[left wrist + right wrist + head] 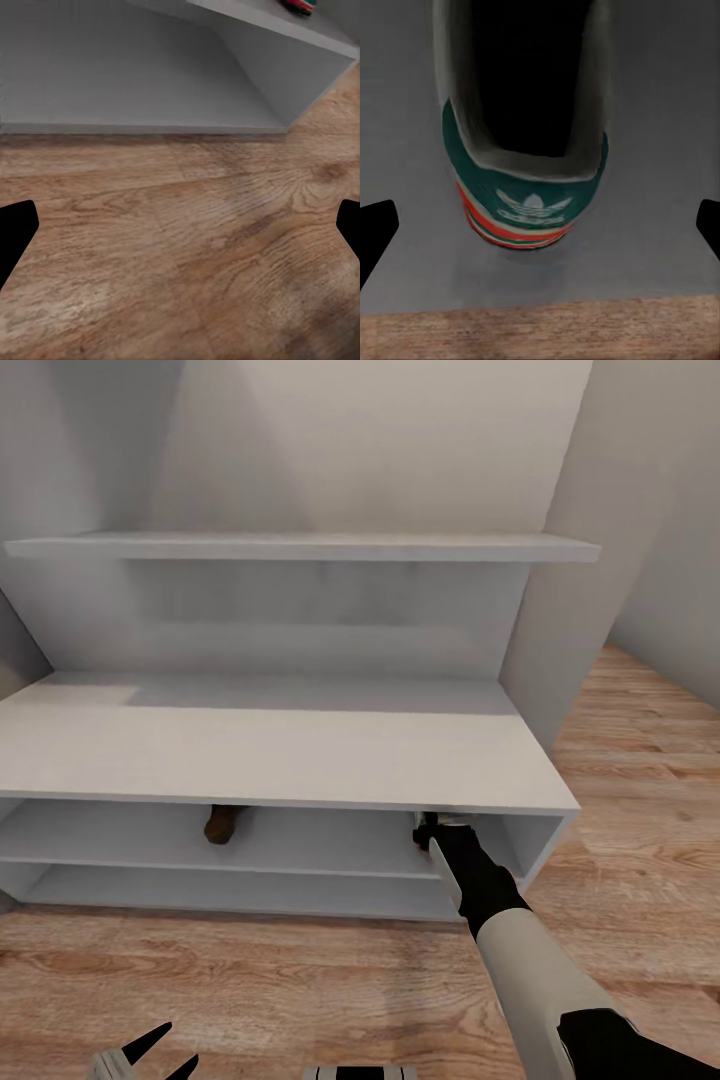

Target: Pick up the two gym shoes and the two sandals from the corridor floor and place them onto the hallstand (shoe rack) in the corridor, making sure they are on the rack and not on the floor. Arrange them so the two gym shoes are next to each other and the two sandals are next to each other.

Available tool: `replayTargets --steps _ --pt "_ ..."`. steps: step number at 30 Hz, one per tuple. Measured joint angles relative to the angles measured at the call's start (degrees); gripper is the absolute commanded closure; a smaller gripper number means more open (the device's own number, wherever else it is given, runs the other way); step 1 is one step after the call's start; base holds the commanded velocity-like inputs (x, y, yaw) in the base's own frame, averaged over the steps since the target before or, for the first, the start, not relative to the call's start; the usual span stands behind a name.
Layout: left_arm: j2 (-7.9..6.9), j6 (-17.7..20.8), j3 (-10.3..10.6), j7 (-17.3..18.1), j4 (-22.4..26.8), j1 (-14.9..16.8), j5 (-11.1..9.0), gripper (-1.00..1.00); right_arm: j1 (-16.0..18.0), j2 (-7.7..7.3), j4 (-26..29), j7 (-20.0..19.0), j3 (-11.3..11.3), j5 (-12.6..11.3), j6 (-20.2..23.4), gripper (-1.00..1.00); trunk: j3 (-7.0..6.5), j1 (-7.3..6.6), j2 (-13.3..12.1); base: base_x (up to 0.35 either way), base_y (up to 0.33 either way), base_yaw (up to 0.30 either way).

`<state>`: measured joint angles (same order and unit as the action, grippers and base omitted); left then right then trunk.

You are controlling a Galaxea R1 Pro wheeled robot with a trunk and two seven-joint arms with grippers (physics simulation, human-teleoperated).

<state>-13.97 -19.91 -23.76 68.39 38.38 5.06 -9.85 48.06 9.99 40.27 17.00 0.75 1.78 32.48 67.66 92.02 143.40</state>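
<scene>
The hallstand fills the head view, and my right arm reaches into the right end of its upper open shelf. There my right gripper stands open around the heel of a gym shoe, which rests on the grey shelf with its green and red heel tab facing the camera. The fingers are apart from the shoe's sides. One brown sandal lies on the same shelf, further left. My left gripper hangs open and empty low over the corridor floor.
A long wall shelf runs above the bench top. In the left wrist view the rack's bottom shelf meets the planks, with a red and green scrap of shoe on the shelf above. Open floor lies to the right of the rack.
</scene>
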Motion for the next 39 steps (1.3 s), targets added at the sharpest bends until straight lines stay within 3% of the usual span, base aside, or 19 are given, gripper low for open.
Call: replayTargets --steps 9,39 --pt "0.0 0.0 0.0 -0.02 0.0 0.0 -0.03 -1.0 0.0 0.0 0.0 0.0 -0.03 -0.01 0.0 -1.0 0.0 0.02 0.0 -0.052 0.0 0.0" --pt "0.0 0.0 -0.09 -0.03 0.0 0.0 -0.07 -1.0 0.0 0.0 -0.51 -0.07 0.05 -0.09 0.0 -1.0 0.0 0.04 0.0 -0.331 0.0 0.0"
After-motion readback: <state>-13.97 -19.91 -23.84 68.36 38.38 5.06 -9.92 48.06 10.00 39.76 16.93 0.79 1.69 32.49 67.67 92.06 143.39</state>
